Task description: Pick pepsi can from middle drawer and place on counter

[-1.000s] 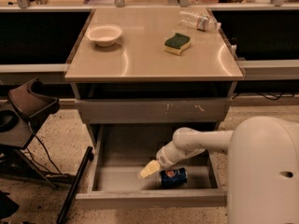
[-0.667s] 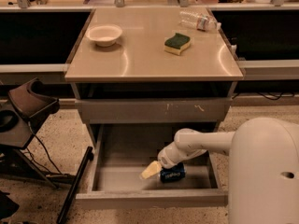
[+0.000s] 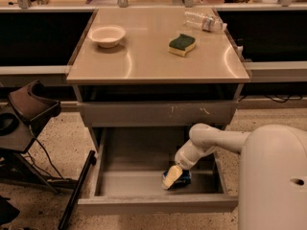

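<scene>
Blue pepsi can [image 3: 185, 178] just behind end effector [image 3: 171, 177]

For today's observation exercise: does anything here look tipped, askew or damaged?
The clear bottle lies on its side near the far right corner of the counter. The closed drawer front below carries pale scratches. The end effector is down in the open middle drawer at the pepsi can, which is tipped on its side.
</scene>
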Tool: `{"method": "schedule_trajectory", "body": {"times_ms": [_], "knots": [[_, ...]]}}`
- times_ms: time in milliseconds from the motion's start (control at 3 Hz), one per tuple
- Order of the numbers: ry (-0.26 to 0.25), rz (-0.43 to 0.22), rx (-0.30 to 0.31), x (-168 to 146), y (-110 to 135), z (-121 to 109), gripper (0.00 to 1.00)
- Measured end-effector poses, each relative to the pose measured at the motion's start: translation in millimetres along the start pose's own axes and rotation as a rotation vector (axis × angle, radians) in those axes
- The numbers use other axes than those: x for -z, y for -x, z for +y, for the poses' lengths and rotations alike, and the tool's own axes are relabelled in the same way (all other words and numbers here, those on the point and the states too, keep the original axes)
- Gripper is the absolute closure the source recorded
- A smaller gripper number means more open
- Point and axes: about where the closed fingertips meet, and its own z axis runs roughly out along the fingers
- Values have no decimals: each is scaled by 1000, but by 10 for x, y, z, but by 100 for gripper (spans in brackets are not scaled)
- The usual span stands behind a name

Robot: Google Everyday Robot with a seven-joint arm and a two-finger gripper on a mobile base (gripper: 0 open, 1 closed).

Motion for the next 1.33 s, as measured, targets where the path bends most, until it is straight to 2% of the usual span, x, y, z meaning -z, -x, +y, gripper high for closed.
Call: {"method": "schedule_trajectory", "body": {"times_ms": [333, 667, 1000, 1333], "knots": [[0, 0, 0, 0, 0, 0, 0], [-37, 102, 65, 82, -49, -16, 0], [-119, 308, 258, 247, -91, 80, 0], [-114, 305, 235, 174, -171, 55, 0]]}}
